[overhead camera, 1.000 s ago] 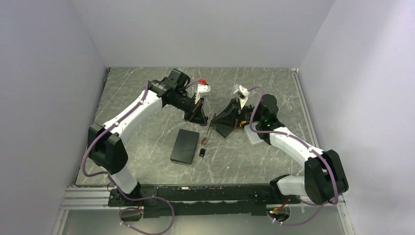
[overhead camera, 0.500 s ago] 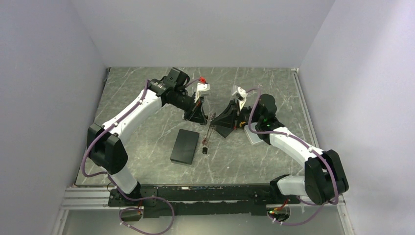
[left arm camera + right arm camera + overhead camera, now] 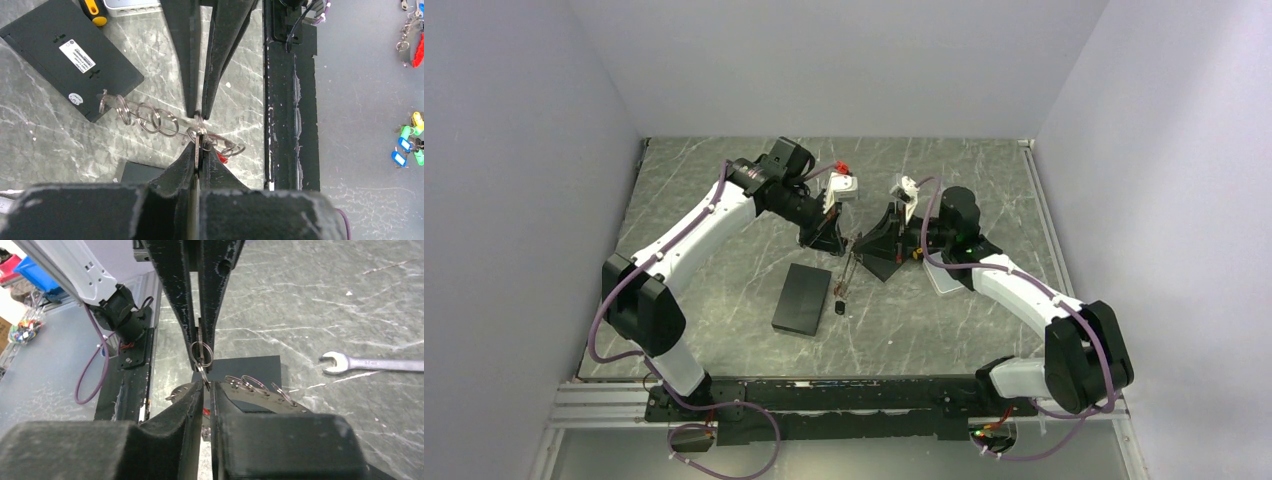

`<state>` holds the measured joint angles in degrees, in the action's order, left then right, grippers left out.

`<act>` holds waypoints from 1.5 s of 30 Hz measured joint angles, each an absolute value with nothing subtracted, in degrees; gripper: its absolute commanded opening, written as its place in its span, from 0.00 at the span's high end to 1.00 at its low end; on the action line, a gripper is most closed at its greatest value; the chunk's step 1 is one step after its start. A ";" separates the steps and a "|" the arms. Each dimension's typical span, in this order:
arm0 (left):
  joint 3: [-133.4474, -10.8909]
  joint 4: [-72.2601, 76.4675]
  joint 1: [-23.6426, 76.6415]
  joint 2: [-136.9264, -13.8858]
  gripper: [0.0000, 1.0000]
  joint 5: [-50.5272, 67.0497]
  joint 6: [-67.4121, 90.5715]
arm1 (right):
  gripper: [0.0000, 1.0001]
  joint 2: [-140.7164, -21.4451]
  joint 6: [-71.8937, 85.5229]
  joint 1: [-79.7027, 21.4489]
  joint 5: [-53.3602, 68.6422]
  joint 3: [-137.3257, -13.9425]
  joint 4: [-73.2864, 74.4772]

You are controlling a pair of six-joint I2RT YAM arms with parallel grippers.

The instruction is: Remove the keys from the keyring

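grey veined table (image 3: 924,330) between white walls. a black box (image 3: 802,298) lies down-left of the left gripper (image 3: 836,243), apart from it. that gripper's jaws are pinched almost closed on the keyring (image 3: 172,131), gripping a small loop at one end of the wire. in the left wrist view the wire runs out to the left of the jaws, with several split rings strung along it, and ends over the box's edge. a red piece (image 3: 222,159) sits just right of the jaws. from above, the keys (image 3: 840,293) hang below the spot where the two grippers meet, a black-headed one lowest, near the box's right edge. i cannot tell if they touch the table. the right gripper (image 3: 860,252) faces the left one tip to tip, its jaws narrow and slightly parted and opening at the same bunch of loops. a wrench (image 3: 375,362) lies flat, well right of the jaws in the right wrist view.
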<state>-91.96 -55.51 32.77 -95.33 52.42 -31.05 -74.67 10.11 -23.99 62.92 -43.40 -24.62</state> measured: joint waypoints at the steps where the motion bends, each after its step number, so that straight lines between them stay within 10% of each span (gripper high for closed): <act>1: -91.96 -55.57 32.77 -95.33 1.00 52.12 -31.11 | 0.75 -74.74 9.85 -24.05 62.13 -43.51 -23.94; 17: -94.28 -55.31 32.84 -95.42 1.00 46.17 -26.17 | 0.50 -74.54 7.05 -21.45 57.08 -46.68 -16.53; 45: -102.48 -63.07 34.85 -103.04 1.00 40.32 -13.13 | 0.55 -75.35 13.58 -23.49 58.35 -41.65 -28.95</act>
<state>-102.48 -63.07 34.85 -103.04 40.32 -13.13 -75.35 13.58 -23.49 58.35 -41.65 -28.95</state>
